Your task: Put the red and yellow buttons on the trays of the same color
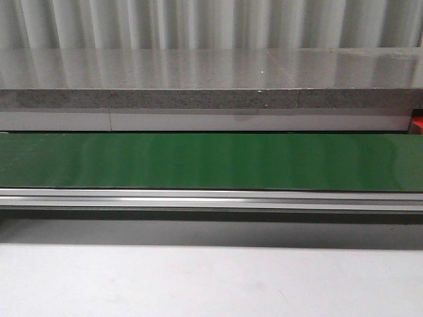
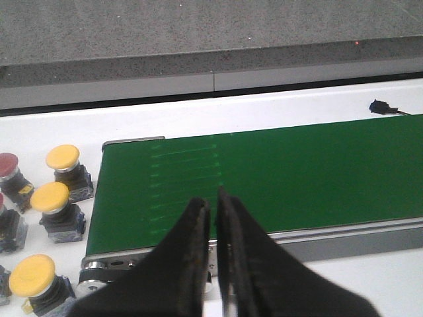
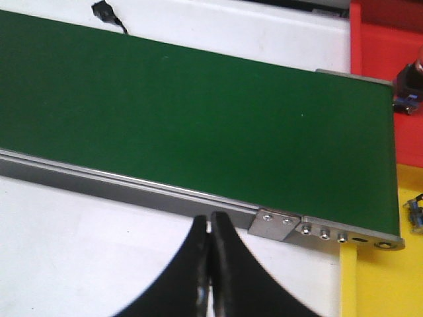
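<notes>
Black and matte, the left gripper (image 2: 213,205) shows two tapering jaws pressed almost together, with only a thin slit between them and nothing held. It hangs over the near end of the green belt (image 2: 264,178), a smooth, slightly glossy band with a metal rail and a roller at its end. Beside that end, on the white desk (image 2: 277,109), stand the buttons: round mushroom caps on dark square bodies. Nearest is a yellow button (image 2: 32,275), then a second yellow button (image 2: 50,197), then a third yellow button (image 2: 63,156), and next to it a red button (image 2: 6,164). All stand upright with caps pointing up.

The right gripper (image 3: 210,228), also black, has its jaws closed on nothing, above the white desk just before the belt's aluminium rail (image 3: 158,191). At the belt's other end lie a yellow tray (image 3: 380,284) nearer and a red tray (image 3: 386,46) farther, both smooth plastic. A dark button body (image 3: 410,86) sits in the red tray; its cap colour I cannot tell.

Beyond the belt in the front view runs a grey speckled stone ledge (image 1: 198,99), then a corrugated wall (image 1: 211,23).
</notes>
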### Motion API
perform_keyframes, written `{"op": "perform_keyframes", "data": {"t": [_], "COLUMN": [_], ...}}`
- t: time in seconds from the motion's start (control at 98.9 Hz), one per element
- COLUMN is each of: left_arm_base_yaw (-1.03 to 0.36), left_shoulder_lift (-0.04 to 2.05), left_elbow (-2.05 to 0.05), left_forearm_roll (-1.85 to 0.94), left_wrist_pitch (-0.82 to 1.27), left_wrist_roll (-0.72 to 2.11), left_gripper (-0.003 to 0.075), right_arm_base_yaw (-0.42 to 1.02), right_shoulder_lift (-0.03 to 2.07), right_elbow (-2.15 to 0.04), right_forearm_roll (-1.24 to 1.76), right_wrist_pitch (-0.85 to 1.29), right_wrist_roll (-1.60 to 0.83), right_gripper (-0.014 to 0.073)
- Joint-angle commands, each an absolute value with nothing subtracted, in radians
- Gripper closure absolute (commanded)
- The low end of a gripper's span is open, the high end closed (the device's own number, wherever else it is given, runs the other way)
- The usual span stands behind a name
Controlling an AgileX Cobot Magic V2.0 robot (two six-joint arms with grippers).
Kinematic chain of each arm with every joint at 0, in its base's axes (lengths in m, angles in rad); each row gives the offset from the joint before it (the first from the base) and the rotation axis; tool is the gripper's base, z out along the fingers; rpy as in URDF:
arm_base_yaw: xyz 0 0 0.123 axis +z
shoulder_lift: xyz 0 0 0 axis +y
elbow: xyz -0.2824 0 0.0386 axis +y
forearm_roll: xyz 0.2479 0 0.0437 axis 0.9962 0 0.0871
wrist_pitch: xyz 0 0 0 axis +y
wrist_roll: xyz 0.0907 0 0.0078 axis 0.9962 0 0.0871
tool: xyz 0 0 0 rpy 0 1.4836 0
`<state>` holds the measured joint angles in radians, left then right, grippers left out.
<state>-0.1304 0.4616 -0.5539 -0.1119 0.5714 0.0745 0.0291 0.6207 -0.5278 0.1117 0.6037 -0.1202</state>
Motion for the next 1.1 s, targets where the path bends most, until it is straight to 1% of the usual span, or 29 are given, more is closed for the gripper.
{"op": "perform_keyframes", "data": {"t": [0.0,0.243,0.485,0.677,0.859,0.92,0.96,0.991,1.011,1.041,1.061,1.092], "left_arm_base_yaw": [-0.134,-0.134,-0.134,-0.118,-0.022,0.021,0.055,0.078,0.095,0.122,0.132,0.158], "left_shoulder_lift": [0.466,0.466,0.489,0.637,0.815,0.877,0.918,0.946,0.966,0.991,1.010,1.034], "left_elbow": [-0.581,-0.581,-0.595,-0.710,-0.817,-0.848,-0.866,-0.877,-0.885,-0.894,-0.899,-0.906], "left_forearm_roll": [-0.125,-0.125,-0.106,-0.093,-0.093,-0.093,-0.093,-0.093,-0.093,-0.093,-0.093,-0.093], "left_wrist_pitch": [0.491,0.491,0.500,0.517,0.581,0.613,0.635,0.648,0.656,0.668,0.677,0.689], "left_wrist_roll": [0.073,0.073,0.073,0.055,0.010,0.010,0.010,0.010,0.010,0.010,0.010,0.010], "left_gripper": [0.0726,0.0726,0.0726,0.0725,0.0715,0.0666,0.0598,0.0524,0.0490,0.0402,0.0367,0.0288], "right_arm_base_yaw": [0.031,0.031,0.031,0.031,0.031,0.031,0.031,0.031,0.031,0.031,0.031,0.031], "right_shoulder_lift": [0.537,0.365,0.346,0.346,0.346,0.346,0.346,0.346,0.346,0.346,0.346,0.346], "right_elbow": [-0.515,-0.451,-0.449,-0.449,-0.449,-0.449,-0.449,-0.449,-0.449,-0.449,-0.449,-0.449], "right_forearm_roll": [0.115,0.115,0.115,0.115,0.115,0.115,0.115,0.115,0.115,0.115,0.115,0.115], "right_wrist_pitch": [0.537,0.542,0.537,0.537,0.537,0.537,0.537,0.537,0.537,0.537,0.537,0.537], "right_wrist_roll": [-0.120,-0.120,-0.120,-0.120,-0.120,-0.120,-0.120,-0.120,-0.120,-0.120,-0.120,-0.120], "right_gripper": [0.0661,0.0661,0.0661,0.0661,0.0661,0.0661,0.0661,0.0661,0.0661,0.0661,0.0661,0.0661]}}
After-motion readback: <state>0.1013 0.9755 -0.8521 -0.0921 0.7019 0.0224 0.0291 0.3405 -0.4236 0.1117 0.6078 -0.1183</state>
